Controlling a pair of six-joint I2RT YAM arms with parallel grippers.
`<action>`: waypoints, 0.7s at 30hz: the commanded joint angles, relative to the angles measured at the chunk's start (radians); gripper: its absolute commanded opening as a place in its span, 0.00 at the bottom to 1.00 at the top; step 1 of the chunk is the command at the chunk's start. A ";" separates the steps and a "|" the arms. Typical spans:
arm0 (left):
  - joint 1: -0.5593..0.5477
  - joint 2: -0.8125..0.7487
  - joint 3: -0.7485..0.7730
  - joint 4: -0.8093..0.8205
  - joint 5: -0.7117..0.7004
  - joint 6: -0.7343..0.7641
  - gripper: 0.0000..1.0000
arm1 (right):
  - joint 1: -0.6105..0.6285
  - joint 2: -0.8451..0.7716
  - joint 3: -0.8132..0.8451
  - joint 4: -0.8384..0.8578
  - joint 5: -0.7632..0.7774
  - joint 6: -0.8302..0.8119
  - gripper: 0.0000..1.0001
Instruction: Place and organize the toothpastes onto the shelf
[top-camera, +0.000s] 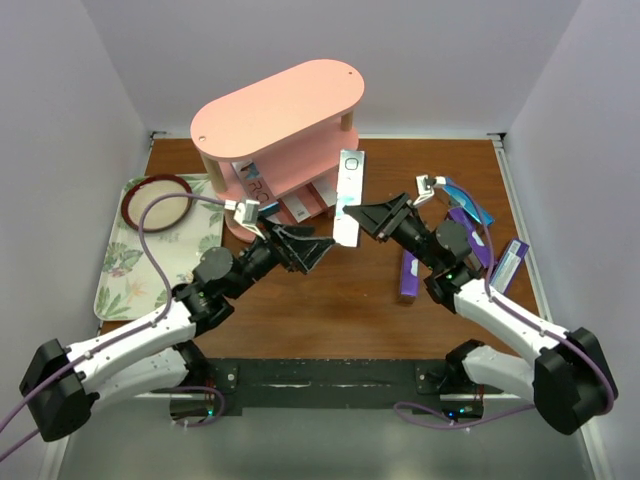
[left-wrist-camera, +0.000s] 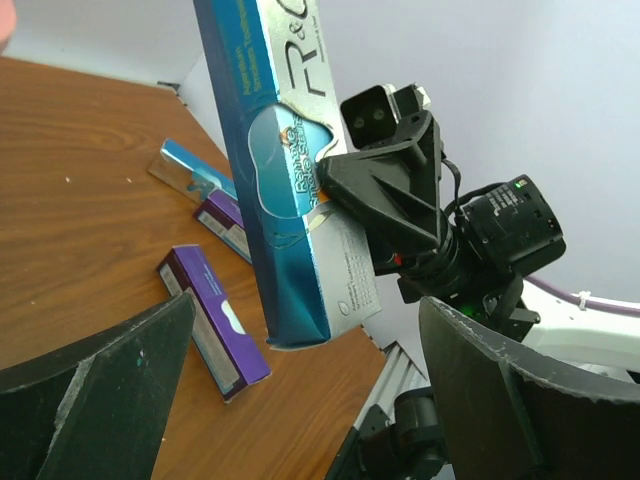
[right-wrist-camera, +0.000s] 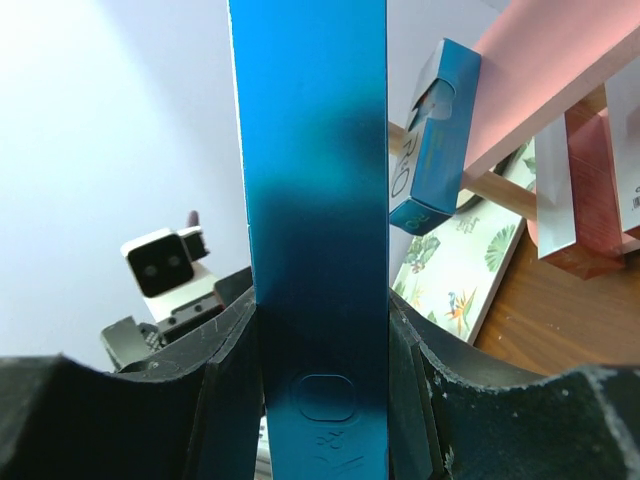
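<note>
Left: my left gripper (top-camera: 305, 250) stands with its jaws wide apart, holding nothing, just in front of the shelf (top-camera: 280, 110). Centre: a blue toothpaste box (top-camera: 348, 190) is held level before the shelf, clamped off its middle by my right gripper (top-camera: 368, 215). Right: spare boxes (top-camera: 409, 272) lie on the table (top-camera: 330, 310). Hazards: gripped so off-centre, the long box may pivot between the fingers. Its far end may catch the shelf's top board or, as far as I can make out, shove the shelved boxes (top-camera: 300, 205). The grippers sit near each other and could collide.
</note>
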 joint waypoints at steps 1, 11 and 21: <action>-0.049 0.055 0.025 0.127 -0.078 -0.062 1.00 | 0.009 -0.056 -0.025 0.099 0.066 0.044 0.31; -0.091 0.196 0.069 0.220 -0.048 -0.102 0.99 | 0.015 -0.100 -0.051 0.100 0.092 0.062 0.31; -0.103 0.281 0.098 0.318 -0.015 -0.147 0.84 | 0.020 -0.113 -0.065 0.107 0.090 0.068 0.33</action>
